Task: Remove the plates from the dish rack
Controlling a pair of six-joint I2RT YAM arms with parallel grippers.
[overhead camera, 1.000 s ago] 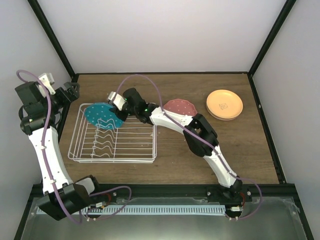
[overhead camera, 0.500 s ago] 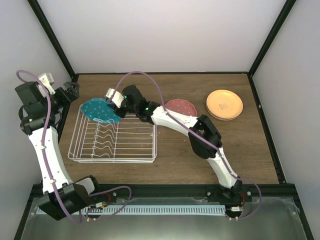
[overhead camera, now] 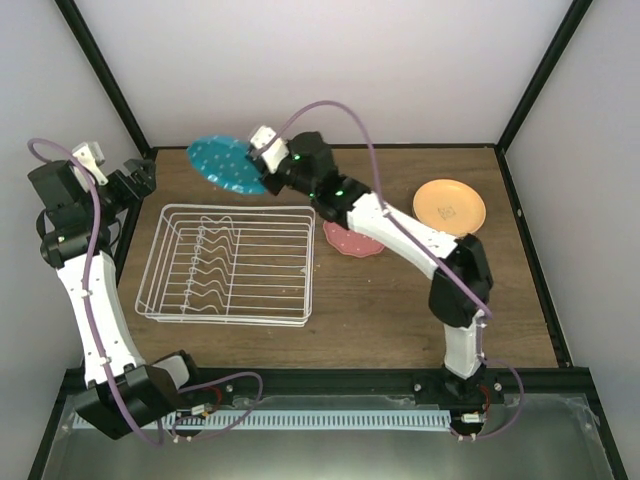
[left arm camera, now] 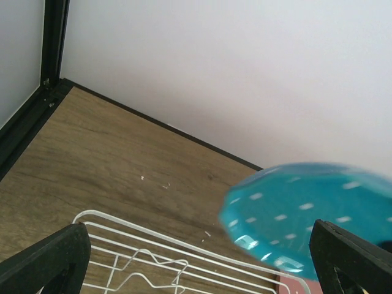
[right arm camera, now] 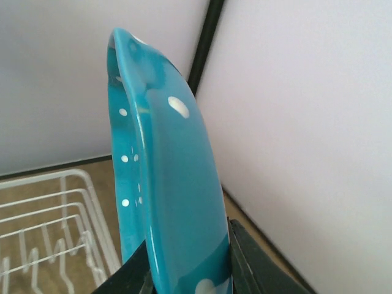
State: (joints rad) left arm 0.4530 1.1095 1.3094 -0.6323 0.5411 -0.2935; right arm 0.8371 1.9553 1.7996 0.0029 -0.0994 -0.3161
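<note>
Near dish rack, R fingers, mostly cropped, pinch teal plate; L fingers spread, corners only.

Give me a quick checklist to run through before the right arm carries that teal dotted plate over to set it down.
1. Grip: right gripper shut on the teal-blue plate at its rim: ok.
2. Plate free of the dish rack, held past its far rim: ok.
3. No plates left in the rack: ok.
4. Orange-yellow plate bare on top, open for stacking: ok.
5. Salmon-red plate lies partly under the right arm; room to set down there: cannot tell.
6. Left gripper open, empty, off to the left of the rack: ok.
</note>
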